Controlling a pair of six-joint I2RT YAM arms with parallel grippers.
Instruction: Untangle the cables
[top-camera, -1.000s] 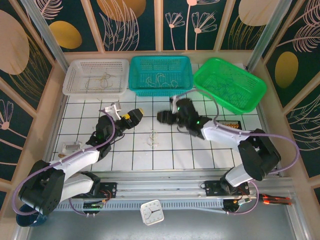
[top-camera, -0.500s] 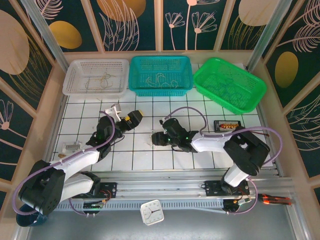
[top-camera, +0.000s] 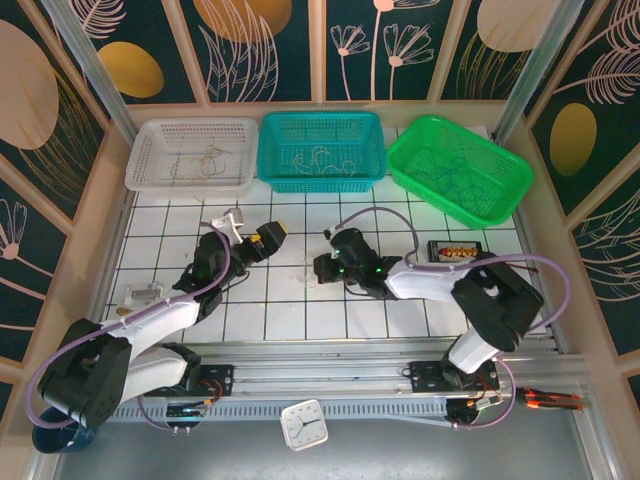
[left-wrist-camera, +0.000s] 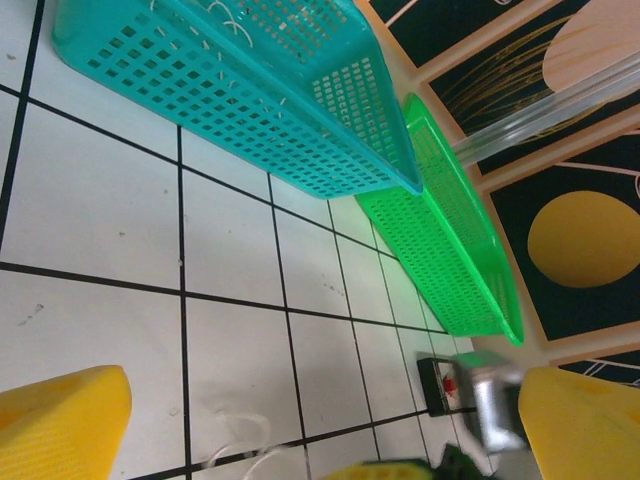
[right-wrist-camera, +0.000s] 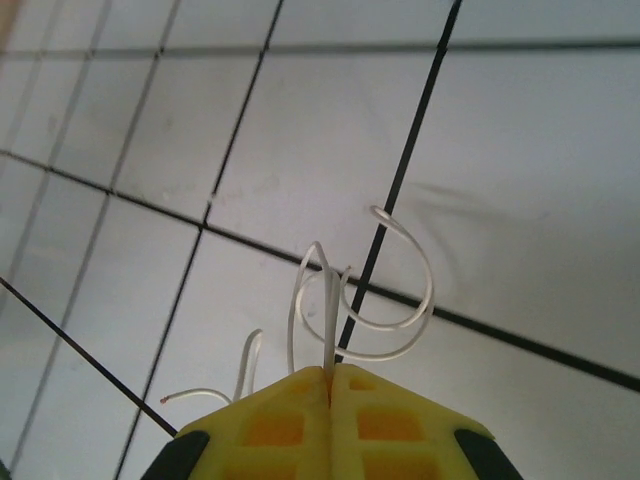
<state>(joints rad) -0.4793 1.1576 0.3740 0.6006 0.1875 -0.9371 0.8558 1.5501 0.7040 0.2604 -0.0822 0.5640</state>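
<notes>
Whitish cables (right-wrist-camera: 430, 290), ends showing outside the clamped right pincer (right-wrist-camera: 330, 385); left pincer (left-wrist-camera: 320, 420) wide, partly cropped.

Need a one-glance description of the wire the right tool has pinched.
Start at the teal basket, middle of the back row, then come forward onto the white grid table. There the right tool pinches a whitish wire curled into loops, out on the tiles, unlike the wires lying inside baskets.

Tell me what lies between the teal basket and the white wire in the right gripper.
Only bare white tiles with black grid lines, from teal basket to white wire; the left wrist view shows it.
</notes>
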